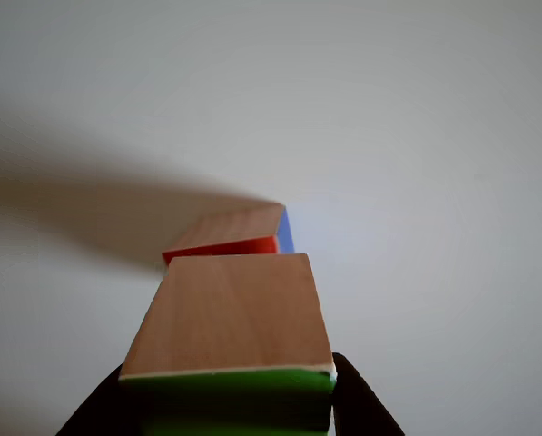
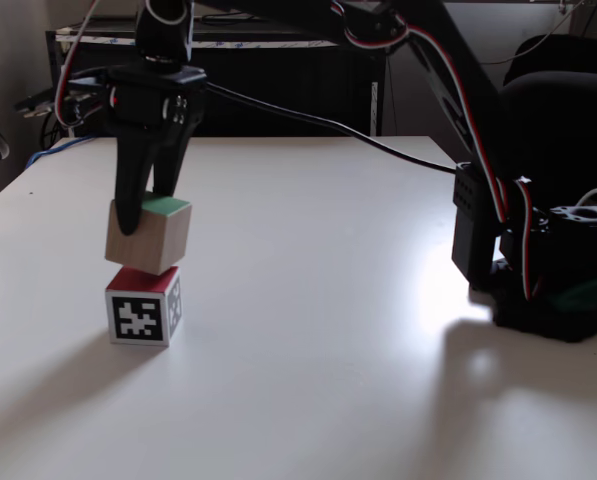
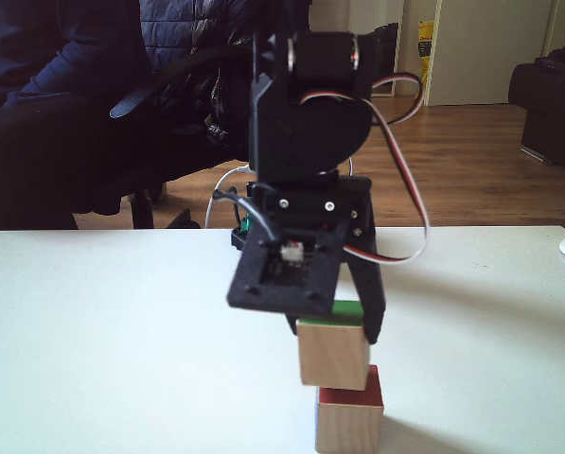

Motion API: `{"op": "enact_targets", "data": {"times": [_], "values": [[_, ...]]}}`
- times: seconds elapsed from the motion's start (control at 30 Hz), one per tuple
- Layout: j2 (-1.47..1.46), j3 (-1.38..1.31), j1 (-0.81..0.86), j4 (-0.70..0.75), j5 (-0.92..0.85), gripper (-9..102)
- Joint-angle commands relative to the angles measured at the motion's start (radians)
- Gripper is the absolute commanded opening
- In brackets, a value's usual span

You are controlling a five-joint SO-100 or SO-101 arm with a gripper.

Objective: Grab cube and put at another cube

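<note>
The fingers [image 2: 143, 212] are opening around the cube [image 2: 150, 237], at its sides, green face up and light wood sides showing. The cube sits tilted on the red top of another cube [image 2: 144, 307], overhanging it, on the white table [image 2: 358, 330].

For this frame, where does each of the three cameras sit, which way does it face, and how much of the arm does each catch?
Other view: rides by the jaws, looking down over the green-faced cube at the red-and-blue cube; dark fingertips show.
A fixed view: above the table, side-on; gripper, arm, base.
Another fixed view: low, facing the gripper head-on; a seated person behind.
Both fixed views share the two cubes, one above the other.
</note>
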Motion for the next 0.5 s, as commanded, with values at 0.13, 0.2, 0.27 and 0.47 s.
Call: {"op": "enact_targets", "data": {"times": [0.13, 0.2, 0.27, 0.47], "values": [[-0.003, -0.041, -0.028, 0.005, 0.028, 31], [-0.012, -0.046, -0.028, 0.005, 0.031, 32], [-0.02, -0.052, -0.028, 0.005, 0.032, 32], [-0.02, -0.052, -0.032, 0.005, 0.046, 32]]}}
